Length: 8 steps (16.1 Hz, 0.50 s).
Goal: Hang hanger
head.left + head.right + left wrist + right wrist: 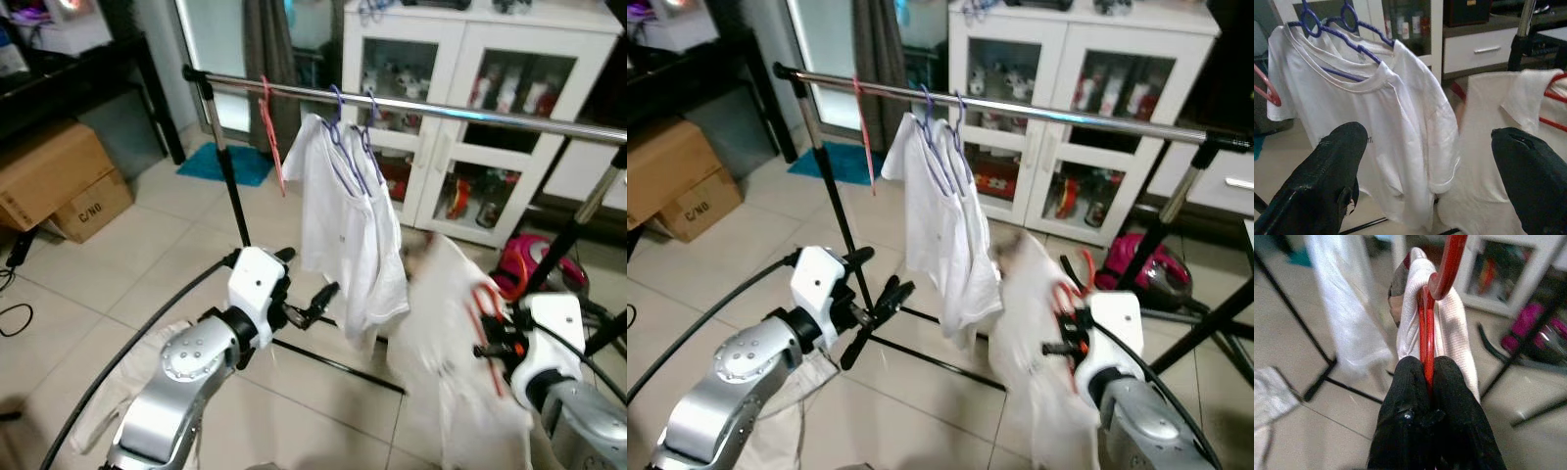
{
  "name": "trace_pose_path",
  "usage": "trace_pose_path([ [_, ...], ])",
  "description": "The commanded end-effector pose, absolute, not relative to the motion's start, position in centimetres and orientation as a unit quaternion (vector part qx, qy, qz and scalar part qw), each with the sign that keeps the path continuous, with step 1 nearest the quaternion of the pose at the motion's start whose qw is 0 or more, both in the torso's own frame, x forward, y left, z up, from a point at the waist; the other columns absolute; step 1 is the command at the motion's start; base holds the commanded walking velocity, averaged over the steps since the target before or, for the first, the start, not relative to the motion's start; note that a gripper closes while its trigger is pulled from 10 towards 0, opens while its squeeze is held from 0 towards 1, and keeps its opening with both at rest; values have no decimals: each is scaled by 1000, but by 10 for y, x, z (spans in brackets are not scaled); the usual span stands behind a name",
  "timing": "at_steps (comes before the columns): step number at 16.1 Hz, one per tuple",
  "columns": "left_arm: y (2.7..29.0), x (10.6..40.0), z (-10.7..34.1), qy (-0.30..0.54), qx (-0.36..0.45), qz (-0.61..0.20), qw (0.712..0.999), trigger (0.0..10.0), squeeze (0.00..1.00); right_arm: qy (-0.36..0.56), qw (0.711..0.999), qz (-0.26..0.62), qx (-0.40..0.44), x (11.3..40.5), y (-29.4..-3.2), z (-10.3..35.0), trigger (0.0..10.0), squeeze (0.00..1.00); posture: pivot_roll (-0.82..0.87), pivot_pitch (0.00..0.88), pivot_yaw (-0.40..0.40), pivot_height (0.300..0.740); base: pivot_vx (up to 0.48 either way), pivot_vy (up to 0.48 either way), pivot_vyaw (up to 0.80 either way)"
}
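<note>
right gripper pinched tight on red hanger, which carries a white shirt and sits low, below and in front of the rail, right of two hung shirts. left gripper spread wide, holding nothing, facing those shirts. judged step: carrying the hanger up to the rail. next move calls for lifting the hook above the bar and lowering it onto a free stretch.
</note>
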<state>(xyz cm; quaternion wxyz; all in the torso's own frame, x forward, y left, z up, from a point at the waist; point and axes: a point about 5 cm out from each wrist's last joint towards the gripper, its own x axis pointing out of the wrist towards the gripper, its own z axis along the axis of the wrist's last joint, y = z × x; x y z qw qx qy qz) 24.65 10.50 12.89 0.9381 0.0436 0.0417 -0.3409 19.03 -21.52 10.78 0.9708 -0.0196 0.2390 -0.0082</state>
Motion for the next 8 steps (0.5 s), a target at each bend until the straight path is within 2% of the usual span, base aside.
trace_pose_path([
  [1, 110, 247, 133, 37, 54, -330, 942, 10000, 0, 230, 973, -4, -21, 193, -210, 110, 10000, 0, 30, 31, 57, 740, 0, 469, 0],
  [4, 110, 245, 130, 41, 55, -332, 941, 10000, 0, 233, 972, -32, -30, 192, -214, 108, 10000, 0, 25, 26, 56, 740, 0, 462, 0],
  [6, 109, 246, 129, 36, 79, -331, 939, 10000, 0, 241, 968, -44, -56, 191, -220, 105, 10000, 0, 25, 22, 54, 740, 0, 0, 0],
  [8, 109, 248, 129, 36, 79, -321, 943, 10000, 0, 244, 965, -64, -68, 190, -227, 105, 10000, 0, 25, 18, 52, 740, 0, -480, 0],
])
